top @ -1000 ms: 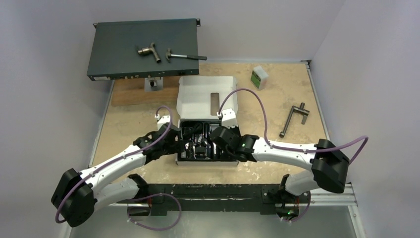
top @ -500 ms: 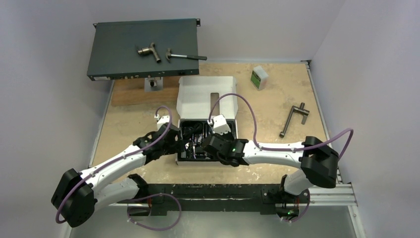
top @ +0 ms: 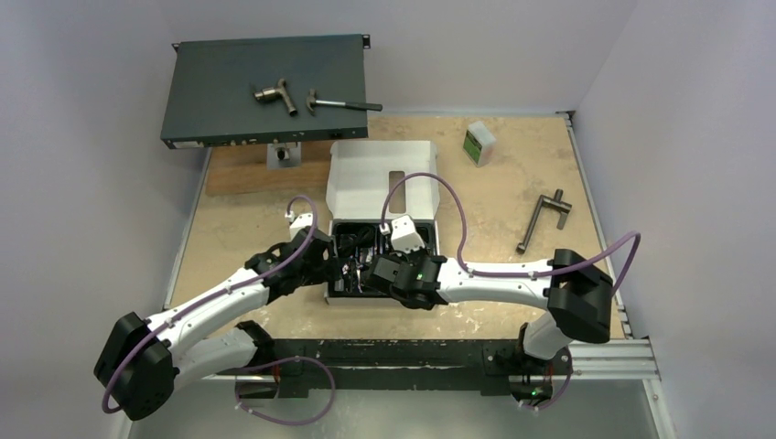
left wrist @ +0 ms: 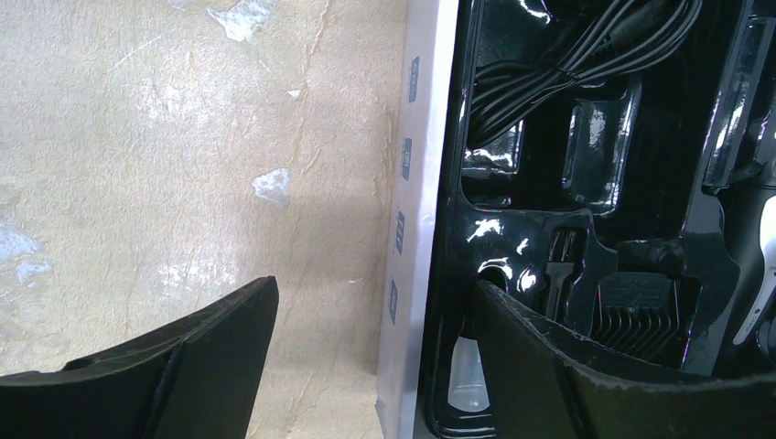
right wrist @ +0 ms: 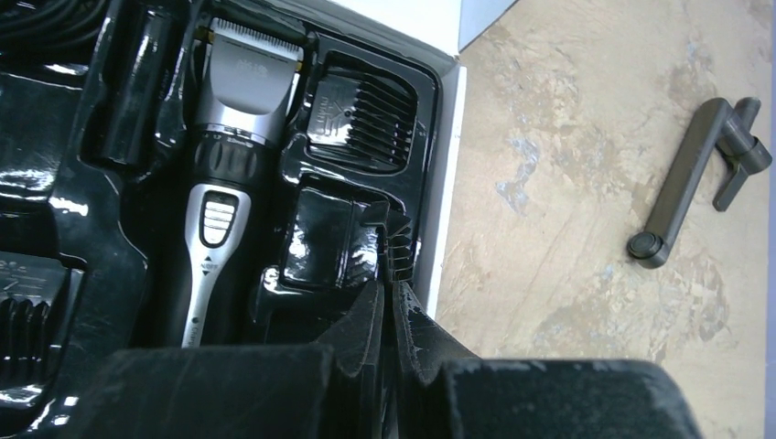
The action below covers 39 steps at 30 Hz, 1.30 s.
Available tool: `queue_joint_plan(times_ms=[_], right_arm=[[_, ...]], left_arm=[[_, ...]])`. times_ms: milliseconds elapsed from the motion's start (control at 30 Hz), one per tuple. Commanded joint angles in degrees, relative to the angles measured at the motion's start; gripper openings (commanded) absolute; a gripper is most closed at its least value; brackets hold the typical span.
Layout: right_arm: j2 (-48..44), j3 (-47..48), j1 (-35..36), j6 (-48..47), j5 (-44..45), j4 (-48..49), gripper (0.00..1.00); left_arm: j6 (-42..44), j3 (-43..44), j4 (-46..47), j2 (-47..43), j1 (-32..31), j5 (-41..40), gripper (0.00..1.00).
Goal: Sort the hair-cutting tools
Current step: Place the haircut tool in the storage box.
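The clipper (right wrist: 224, 165) lies in its tray (right wrist: 119, 265) slot, blade toward 12 o'clock, a comb (right wrist: 357, 114) seated at its 3 o'clock, all inside the box (top: 380, 169) at table (top: 512, 183) centre. The left pincer (left wrist: 375, 293) is spread astride the box wall; the right pincer (right wrist: 389, 293) is pressed together, with a second comb (right wrist: 395, 240) at 12 o'clock of its tips, grip unconfirmed. Combs are judged light, stiff and slick with breakable teeth: take them across the solid back; take the heavier clipper at mid-body.
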Motion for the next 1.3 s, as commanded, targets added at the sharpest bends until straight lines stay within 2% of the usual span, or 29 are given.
queue_joint_plan(times_ms=[0,600,933,1033,1267], right_arm=[[-1.73,3.28,0.58,4.53,1.78,-5.56,0.0],[6.33,7.98,0.58,1.21,-3.56,-2.61,0.01],[6.67,9.79,0.58,-0.97,-5.29,-1.36,0.43],[6.46,9.87,0.56,-1.25,-6.06,-1.03,0.52],[-0.64,7.44,-0.65,-2.52,-10.17,1.84,0.6]], left_arm=[[1.18,0.25,-1.57,-0.73,0.5,-0.39,0.77],[1.17,0.07,-0.38,-0.88,0.51,1.06,0.78],[1.18,0.24,-0.28,-1.0,0.51,1.34,0.79],[1.05,0.09,-0.38,-0.99,0.51,1.32,0.79],[1.18,0.16,-0.47,-1.09,0.5,1.23,0.8]])
